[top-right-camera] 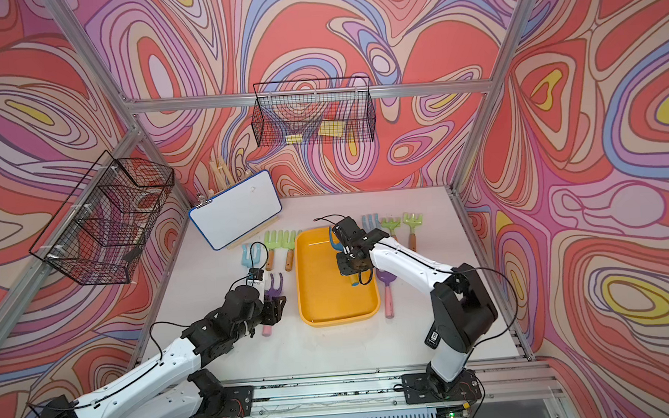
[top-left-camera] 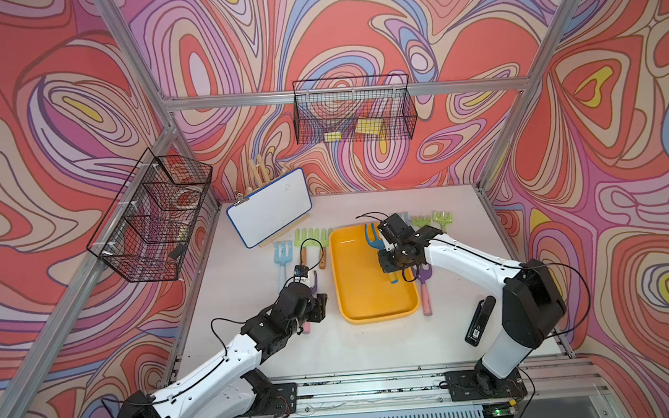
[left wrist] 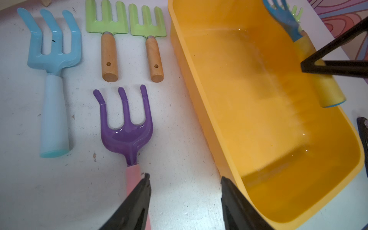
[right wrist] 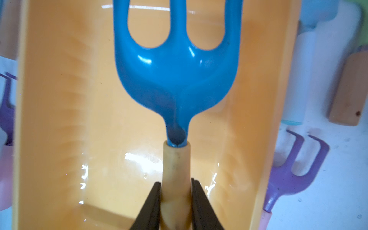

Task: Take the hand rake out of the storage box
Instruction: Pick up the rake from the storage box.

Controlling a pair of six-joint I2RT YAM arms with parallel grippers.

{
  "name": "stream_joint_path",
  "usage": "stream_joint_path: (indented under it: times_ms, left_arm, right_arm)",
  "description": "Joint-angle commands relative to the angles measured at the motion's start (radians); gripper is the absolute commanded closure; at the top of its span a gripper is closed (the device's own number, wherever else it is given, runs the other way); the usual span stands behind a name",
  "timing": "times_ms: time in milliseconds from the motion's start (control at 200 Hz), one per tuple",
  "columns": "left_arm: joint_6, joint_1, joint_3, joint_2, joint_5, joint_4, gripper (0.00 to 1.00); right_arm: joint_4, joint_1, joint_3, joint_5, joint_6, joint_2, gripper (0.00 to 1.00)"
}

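**Mia:** What step was it?

**Ben:** The taking-out step. The right pincer (right wrist: 175,185) was pinching the yellow handle of the hand rake (right wrist: 177,79). Both sides were pressed tight on it.

**Mia:** Where was the rake?

**Ben:** It was above the inside of the storage box (top-left-camera: 364,295), on the side nearer the right edge of the worktop. Its blue head pointed to the back edge. I think it was lifted off the bottom, but it was not out yet.

**Mia:** What did the next move need?

**Ben:** Going up over the low rim, I'd say, then across to a free bit of worktop. It needed care, because other rakes lay just beside the box.

**Mia:** And the left pincer (left wrist: 185,178)?

**Ben:** It was spread apart and held nothing. It was low over the worktop, between the purple rake (left wrist: 126,129) and the box.
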Motion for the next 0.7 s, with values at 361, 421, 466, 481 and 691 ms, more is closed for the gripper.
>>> stream_joint_path:
  times_ms: [361, 421, 466, 481, 691]
  left_arm:
    - [0.006, 0.004, 0.014, 0.021, 0.007, 0.018, 0.39]
    - [0.007, 0.006, 0.014, 0.021, 0.007, 0.017, 0.39]
    - [0.007, 0.007, 0.014, 0.021, 0.007, 0.018, 0.39]
    - [0.006, 0.006, 0.014, 0.02, 0.007, 0.018, 0.4]
    - [0.005, 0.007, 0.015, 0.024, 0.009, 0.016, 0.4]
  right_arm:
    - [-0.118, 0.005, -0.118, 0.174, 0.044, -0.25, 0.83]
    - [-0.143, 0.003, -0.137, 0.209, 0.049, -0.269, 0.84]
    - [-0.159, -0.001, -0.155, 0.232, 0.058, -0.281, 0.85]
    - [-0.163, -0.003, -0.16, 0.238, 0.059, -0.287, 0.85]
    - [-0.175, -0.06, -0.235, 0.244, 0.06, -0.352, 0.86]
